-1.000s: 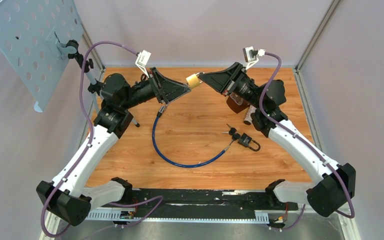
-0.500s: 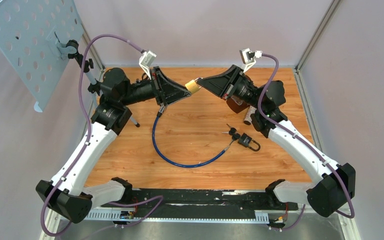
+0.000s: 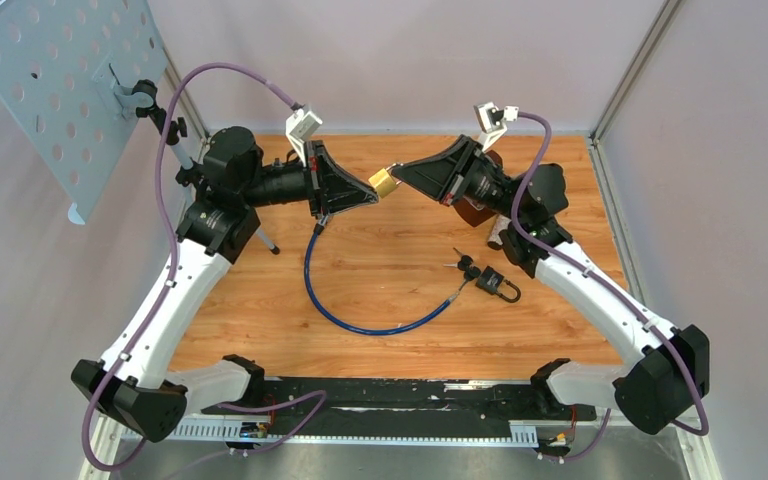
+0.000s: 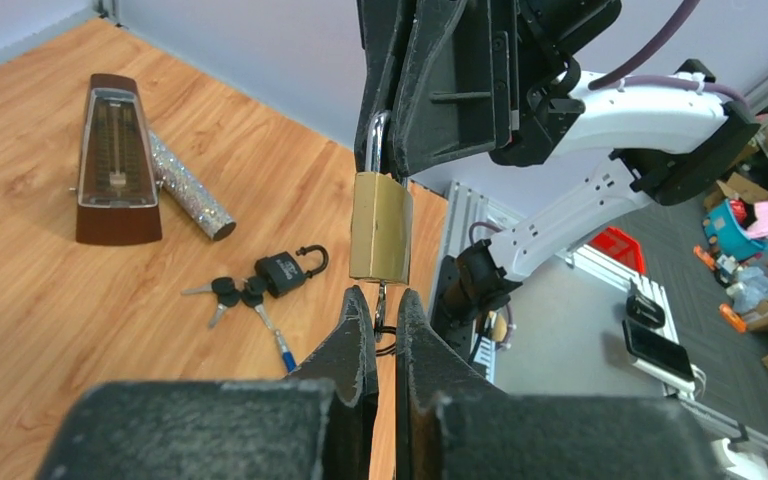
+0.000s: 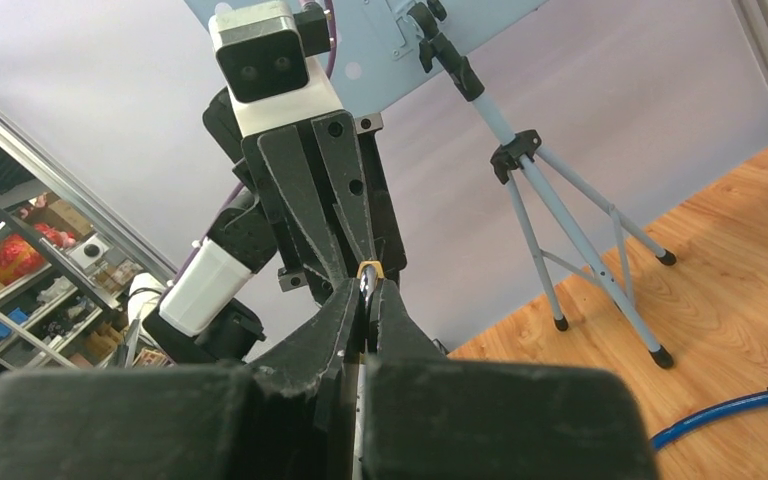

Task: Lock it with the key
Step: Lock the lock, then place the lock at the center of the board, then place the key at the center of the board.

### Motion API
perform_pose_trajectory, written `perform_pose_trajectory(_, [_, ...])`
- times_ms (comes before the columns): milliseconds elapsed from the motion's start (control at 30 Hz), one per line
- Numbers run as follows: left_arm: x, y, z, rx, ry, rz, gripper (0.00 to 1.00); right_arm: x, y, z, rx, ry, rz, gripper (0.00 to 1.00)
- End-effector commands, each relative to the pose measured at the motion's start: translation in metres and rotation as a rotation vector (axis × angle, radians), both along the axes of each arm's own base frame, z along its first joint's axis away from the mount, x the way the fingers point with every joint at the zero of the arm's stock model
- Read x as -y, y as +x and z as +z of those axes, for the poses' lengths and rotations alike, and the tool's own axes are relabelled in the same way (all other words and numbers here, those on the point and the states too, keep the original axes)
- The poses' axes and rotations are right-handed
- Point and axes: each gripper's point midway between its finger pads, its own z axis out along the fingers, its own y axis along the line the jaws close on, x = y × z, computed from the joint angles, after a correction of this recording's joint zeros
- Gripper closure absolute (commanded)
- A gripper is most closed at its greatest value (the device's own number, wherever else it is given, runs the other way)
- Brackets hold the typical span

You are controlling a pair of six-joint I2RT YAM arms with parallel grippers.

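Observation:
A brass padlock (image 3: 385,183) hangs in mid-air between the two arms, above the back of the wooden table (image 3: 400,300). My right gripper (image 3: 397,176) is shut on its steel shackle (image 4: 372,140), holding the padlock (image 4: 380,228) from above in the left wrist view. My left gripper (image 4: 380,298) is shut on the key (image 4: 380,306), which sticks out of the lock's underside, with a ring dangling below. In the right wrist view only a yellow edge of the padlock (image 5: 368,267) shows past the right gripper (image 5: 368,285).
A black padlock (image 3: 498,285) with a bunch of keys (image 3: 463,265) lies on the table, joined to a blue cable (image 3: 360,322). A brown metronome (image 4: 113,160) and a glittery tube (image 4: 190,190) lie at the back right. A music stand (image 3: 60,90) is at the left.
The left gripper's jaws have closed onto the key under the brass padlock. Both arms shifted slightly, bringing the padlock a little lower. The right gripper kept its hold.

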Motion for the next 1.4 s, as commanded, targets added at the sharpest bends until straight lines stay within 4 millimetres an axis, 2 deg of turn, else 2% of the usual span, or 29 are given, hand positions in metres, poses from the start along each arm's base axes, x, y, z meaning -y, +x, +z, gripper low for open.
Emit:
perform_pose_trajectory(0, [-0.003, -0.007, -0.001, 0.044, 0.049, -0.044, 1.0, 0.013, -0.015, 0.032, 0.155, 0.083, -0.033, 1.0])
perform_pose_trajectory(167, [-0.008, -0.011, -0.015, 0.044, 0.123, -0.053, 1.0, 0.028, -0.024, 0.04, 0.258, 0.168, -0.096, 1.0])
perform_pose_trajectory(267, [-0.012, -0.017, -0.019, 0.108, 0.154, -0.077, 1.0, 0.038, -0.033, 0.046, 0.335, 0.218, -0.132, 1.0])
perform_pose_trajectory(400, [-0.016, -0.018, -0.027, 0.128, 0.184, -0.059, 1.0, 0.042, -0.04, 0.055, 0.399, 0.202, -0.151, 1.0])
perform_pose_trajectory(500, [-0.017, -0.012, -0.031, 0.117, 0.192, -0.034, 1.0, 0.04, -0.03, 0.053, 0.361, 0.145, -0.187, 1.0])
perform_pose_trajectory(567, [-0.017, -0.004, -0.036, 0.103, 0.205, -0.001, 1.0, 0.038, -0.011, 0.044, 0.289, 0.09, -0.249, 1.0])
perform_pose_trajectory(700, [-0.016, 0.017, -0.052, 0.044, 0.22, 0.081, 1.0, 0.034, 0.038, 0.001, 0.107, -0.102, -0.385, 1.0])
perform_pose_trajectory(767, [-0.017, 0.035, -0.064, 0.012, 0.228, 0.163, 1.0, 0.031, 0.058, -0.027, 0.038, -0.207, -0.429, 1.0])
perform_pose_trajectory(933, [-0.024, 0.095, -0.111, -0.099, 0.243, 0.429, 1.0, 0.017, 0.092, -0.089, -0.054, -0.395, -0.443, 1.0])
perform_pose_trajectory(1033, [-0.029, 0.132, -0.147, -0.161, 0.281, 0.57, 1.0, 0.007, 0.113, -0.126, -0.124, -0.468, -0.43, 1.0])
perform_pose_trajectory(1067, [-0.029, 0.142, -0.15, -0.153, 0.28, 0.593, 1.0, 0.003, 0.119, -0.138, -0.145, -0.484, -0.413, 1.0])
perform_pose_trajectory(1167, [-0.033, 0.179, -0.181, -0.155, 0.323, 0.705, 1.0, -0.01, 0.141, -0.176, -0.205, -0.536, -0.382, 1.0])
perform_pose_trajectory(1267, [-0.038, 0.206, -0.207, -0.17, 0.359, 0.794, 1.0, -0.024, 0.16, -0.217, -0.232, -0.602, -0.339, 1.0])
perform_pose_trajectory(1367, [-0.038, 0.234, -0.244, -0.213, 0.426, 0.85, 1.0, -0.035, 0.176, -0.264, -0.281, -0.664, -0.296, 1.0])
